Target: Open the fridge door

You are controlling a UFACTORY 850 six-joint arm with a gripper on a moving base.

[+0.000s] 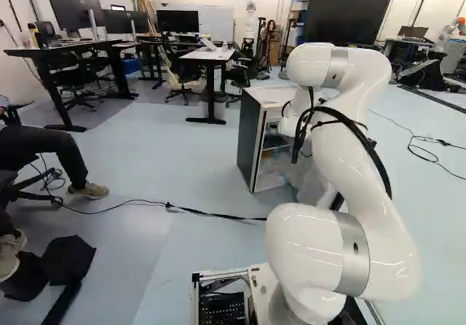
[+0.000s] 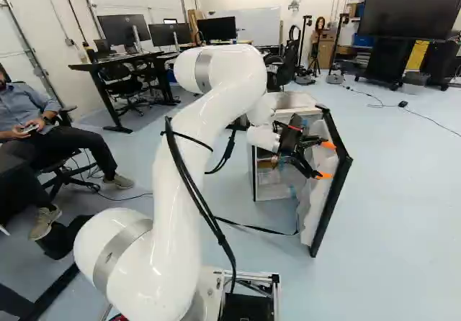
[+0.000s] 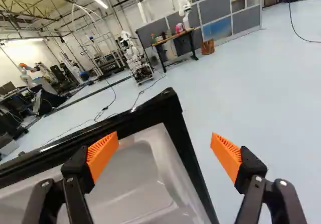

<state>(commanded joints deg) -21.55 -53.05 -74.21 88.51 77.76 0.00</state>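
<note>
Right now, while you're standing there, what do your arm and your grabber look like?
My arm is shiny white and smooth, with big rounded joints and silver bands around it. Black cables run along the outside. My gripper is black, with two fingers. Their pads are bright orange, with little ridges like a comb.

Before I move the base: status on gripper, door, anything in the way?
Gripper open, by top corner of fridge door, no grip. Door standing wide open. Black cable on floor ahead of base, possible snag.
</note>
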